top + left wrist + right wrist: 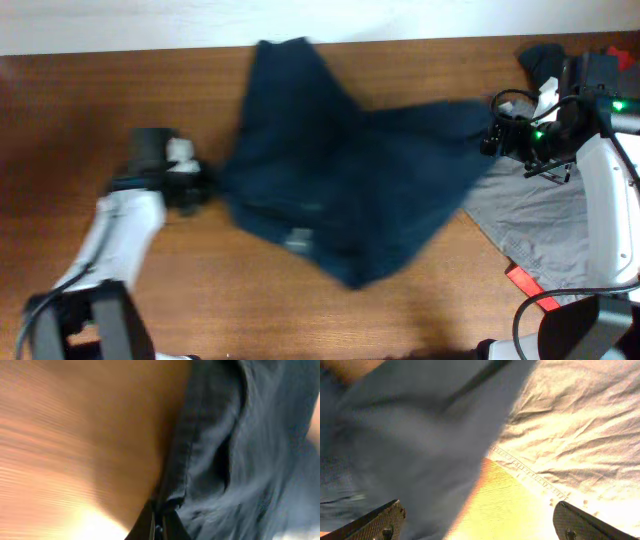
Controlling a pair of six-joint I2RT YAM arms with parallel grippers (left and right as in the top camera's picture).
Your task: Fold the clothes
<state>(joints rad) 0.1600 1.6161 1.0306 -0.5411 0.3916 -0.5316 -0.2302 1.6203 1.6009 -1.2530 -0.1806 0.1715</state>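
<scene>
- my left gripper (157,529) is pinching the hemmed edge of the navy shorts (330,190); the tips are squeezed together at the bottom of the left wrist view and the seam runs right down into them
- from overhead, that grip sits at the left edge of the shorts, a bit left of the middle of the frame
- the shorts are swinging through the air over the middle of the wooden table (80,120), with one corner poking toward the top edge, another stretching off to the right and a rounded bit sagging toward the lower middle
- my right gripper (480,527) is spread wide, fingers (380,520) down in the bottom corners of its view with nothing between them
- overhead it's at the right tip of the shorts; can't tell if it's touching the cloth
- a light grey garment (530,225) lies at the right of the frame near that tip, and the right wrist view shows a wedge of bare table between the two
- a black garment (540,55) is bunched in the upper right corner
- a small red thing (522,280) sits lower right, just beside the grey garment, no idea what it is
- the left wrist view is pretty blurry; in the right one only the moving navy cloth is
</scene>
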